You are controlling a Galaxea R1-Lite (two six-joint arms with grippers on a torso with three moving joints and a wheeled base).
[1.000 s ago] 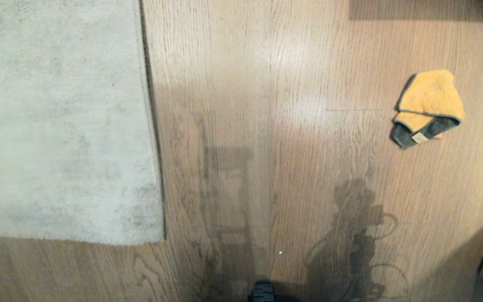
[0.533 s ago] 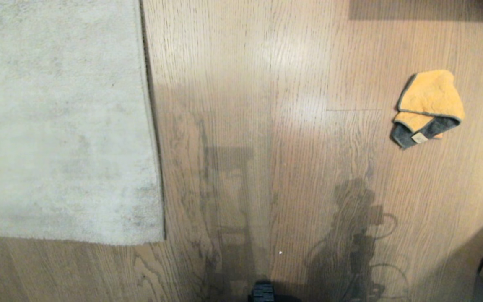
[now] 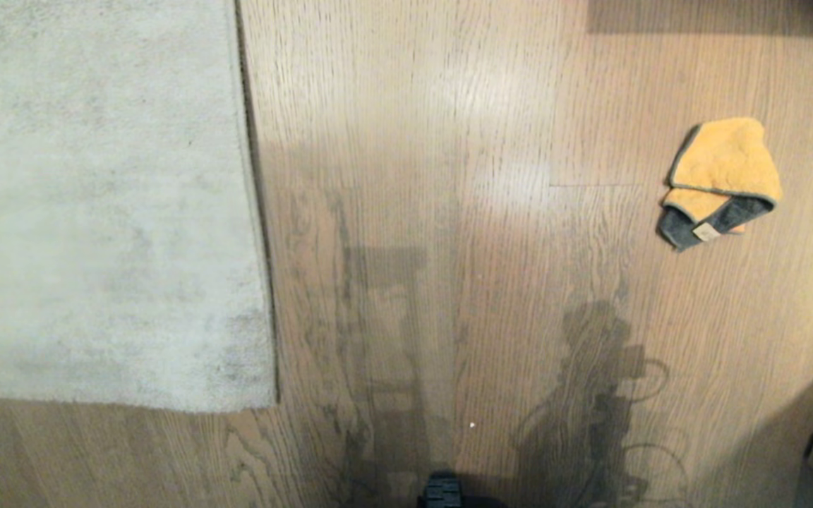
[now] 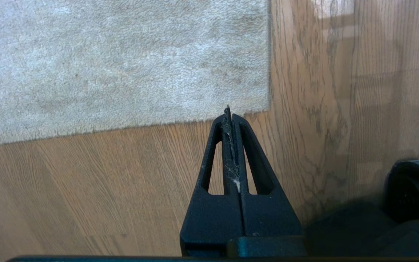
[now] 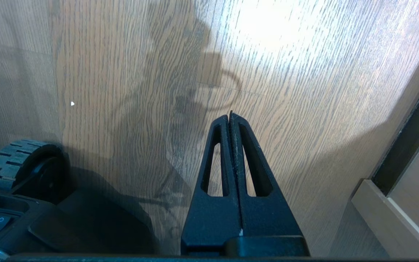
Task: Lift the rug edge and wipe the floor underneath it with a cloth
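The pale grey rug (image 3: 96, 204) lies flat at the left, its straight rug edge (image 3: 255, 212) running toward me and ending in a corner (image 3: 269, 402). The orange-yellow cloth (image 3: 720, 183) with a dark grey border lies folded on the brown plank floor (image 3: 449, 141) at the far right. Neither arm is in the head view. In the left wrist view my left gripper (image 4: 228, 113) is shut and empty, held above the floor, and the rug corner (image 4: 264, 103) shows just past its tip. My right gripper (image 5: 230, 116) is shut and empty over bare floor (image 5: 286, 72).
My base's wheel (image 5: 24, 163) and dark chassis sit close behind the right gripper, and the wheel (image 4: 413, 189) shows beside the left one too. A pale wooden furniture base (image 5: 387, 214) stands at the right. Shadows of my arms fall on the planks.
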